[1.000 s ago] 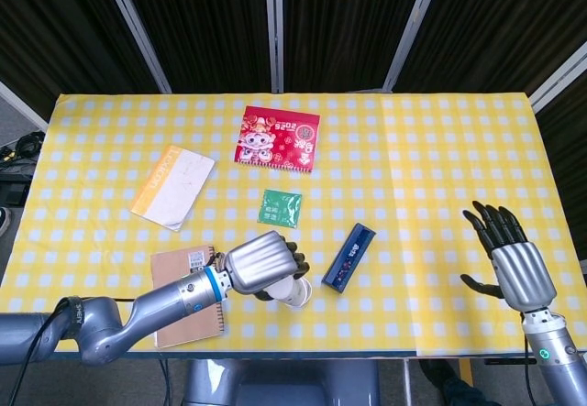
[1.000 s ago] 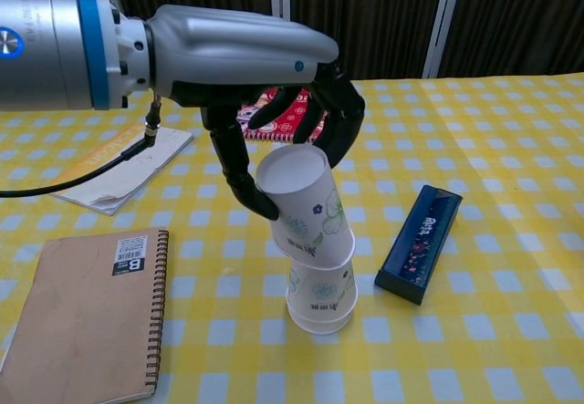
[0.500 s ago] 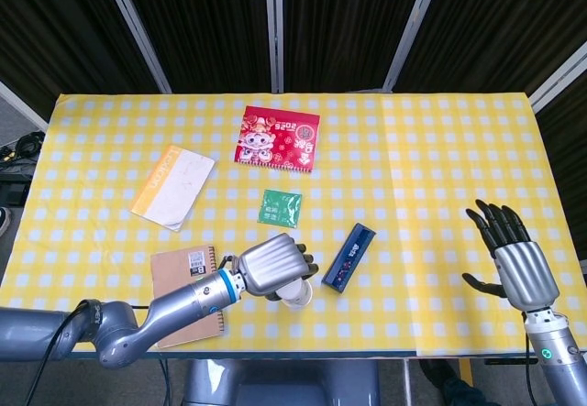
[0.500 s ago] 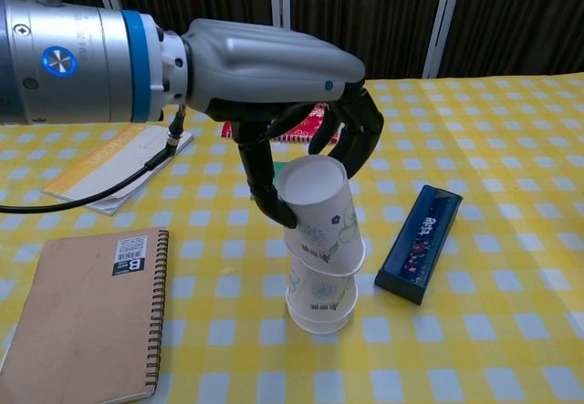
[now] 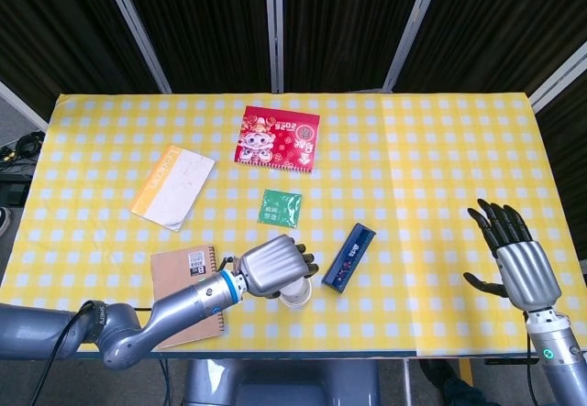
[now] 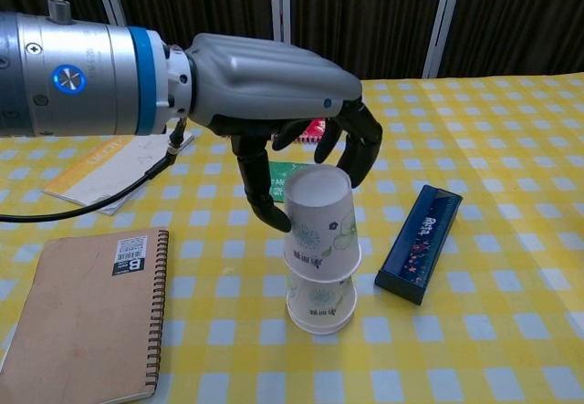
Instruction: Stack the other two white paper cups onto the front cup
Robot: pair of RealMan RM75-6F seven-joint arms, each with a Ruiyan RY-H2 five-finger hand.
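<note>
A white paper cup (image 6: 319,222) with a flower print sits upside down and upright on top of the lower upturned cup (image 6: 321,299) near the table's front edge. My left hand (image 6: 274,85) reaches over it from above, thumb on its left side and fingers curled round its far right side, letting go of it. From the head view only the cup stack's (image 5: 295,296) edge shows under the left hand (image 5: 272,266). No loose cup is visible elsewhere. My right hand (image 5: 514,255) hovers at the table's right edge, fingers spread, empty.
A dark blue box (image 6: 422,240) lies just right of the stack. A brown spiral notebook (image 6: 87,308) lies to the left. Further back are a green packet (image 5: 280,208), a white and orange booklet (image 5: 171,186) and a red card (image 5: 277,138).
The left hand has lowered the tilted cup and brought it upright, so it now sits squarely on the lower cup. The right hand has stayed where it was.
</note>
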